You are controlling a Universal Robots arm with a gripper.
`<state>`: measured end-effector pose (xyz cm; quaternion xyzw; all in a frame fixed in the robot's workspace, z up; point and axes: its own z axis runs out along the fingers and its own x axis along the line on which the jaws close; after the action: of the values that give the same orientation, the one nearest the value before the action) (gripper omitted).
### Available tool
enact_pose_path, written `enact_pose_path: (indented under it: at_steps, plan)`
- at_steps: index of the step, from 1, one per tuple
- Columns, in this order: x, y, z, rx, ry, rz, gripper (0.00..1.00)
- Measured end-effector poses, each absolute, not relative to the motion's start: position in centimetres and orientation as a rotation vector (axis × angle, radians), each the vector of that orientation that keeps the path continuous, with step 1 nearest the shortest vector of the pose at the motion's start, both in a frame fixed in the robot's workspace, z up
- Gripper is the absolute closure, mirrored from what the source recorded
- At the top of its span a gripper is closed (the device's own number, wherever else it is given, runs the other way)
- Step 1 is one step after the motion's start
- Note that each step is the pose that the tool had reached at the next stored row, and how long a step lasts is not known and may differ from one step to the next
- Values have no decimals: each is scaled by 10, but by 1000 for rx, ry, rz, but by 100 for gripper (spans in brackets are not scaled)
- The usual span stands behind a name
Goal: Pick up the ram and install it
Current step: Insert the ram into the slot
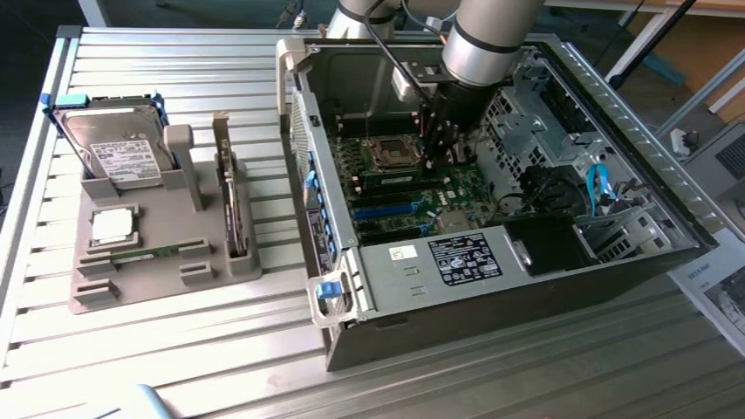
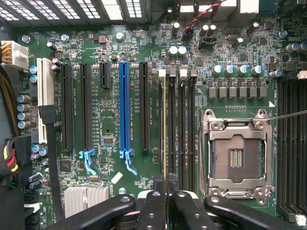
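The ram [image 2: 166,134] shows edge-on as a thin green-and-gold line running along the outermost of the black memory slots [image 2: 181,124] on the motherboard. My gripper [image 2: 166,194] is shut on one end of it, a black finger [image 2: 152,207] pressed to each side. In the exterior view the gripper [image 1: 442,155] reaches down into the open computer case [image 1: 349,288], just beside the processor socket [image 1: 390,154]. Whether the stick is fully seated in the slot I cannot tell.
The empty processor socket [image 2: 237,158] lies right beside the memory slots, with a blue expansion slot [image 2: 124,110] on the other side. At the exterior view's left, a grey holder [image 1: 140,279] carries a hard drive [image 1: 117,153], a square processor chip [image 1: 113,225] and a thin board on edge [image 1: 236,214].
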<state>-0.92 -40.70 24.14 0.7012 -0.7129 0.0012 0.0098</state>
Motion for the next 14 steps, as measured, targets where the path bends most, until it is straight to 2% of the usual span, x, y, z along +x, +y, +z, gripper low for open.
enact_pose_path:
  at_steps: [14]
  plan:
    - [-10, -407, 239, 2189, -2226, 4, 88]
